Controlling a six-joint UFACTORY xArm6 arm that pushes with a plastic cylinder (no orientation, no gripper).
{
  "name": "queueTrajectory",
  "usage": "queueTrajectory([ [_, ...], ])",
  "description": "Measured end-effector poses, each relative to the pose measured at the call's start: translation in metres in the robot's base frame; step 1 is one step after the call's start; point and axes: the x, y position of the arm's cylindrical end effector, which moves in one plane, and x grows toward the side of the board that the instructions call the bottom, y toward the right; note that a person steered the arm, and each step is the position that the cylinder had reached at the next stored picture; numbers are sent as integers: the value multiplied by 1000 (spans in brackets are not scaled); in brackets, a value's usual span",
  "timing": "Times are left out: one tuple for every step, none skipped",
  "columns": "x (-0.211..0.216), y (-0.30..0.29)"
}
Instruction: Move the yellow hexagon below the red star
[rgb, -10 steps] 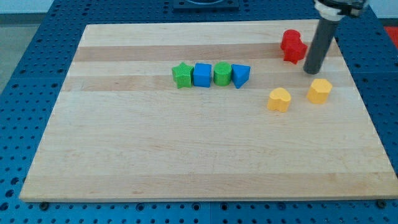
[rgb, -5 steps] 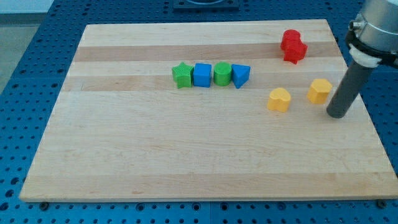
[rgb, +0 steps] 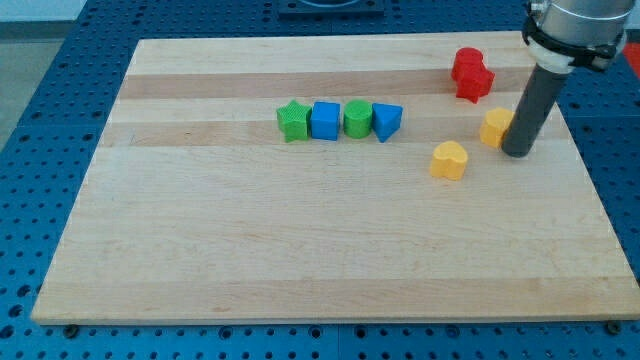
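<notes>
The yellow hexagon (rgb: 495, 127) lies at the view's right, just below and slightly right of the red star (rgb: 475, 83). A red round block (rgb: 466, 63) touches the star's top. My tip (rgb: 517, 152) stands against the hexagon's right side and the rod hides part of it. A yellow heart (rgb: 449, 160) lies lower left of the hexagon, apart from it.
A row of touching blocks sits at the board's upper middle: green star (rgb: 292, 121), blue square (rgb: 325, 120), green round block (rgb: 357, 118), blue triangle (rgb: 387, 121). The wooden board's right edge (rgb: 580, 160) is close to my tip.
My tip went from beside the red star down to the hexagon's lower right, then moved up-left against it. The hexagon slid left and up, nearer the red star.
</notes>
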Motion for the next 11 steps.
queueTrajectory([
  [-2,-12],
  [-2,-24],
  [-3,-33],
  [-11,-35],
  [-19,-35],
  [-29,-35],
  [-28,-35],
  [-17,-27],
  [-15,-21],
  [-20,-21],
  [-27,-21],
])
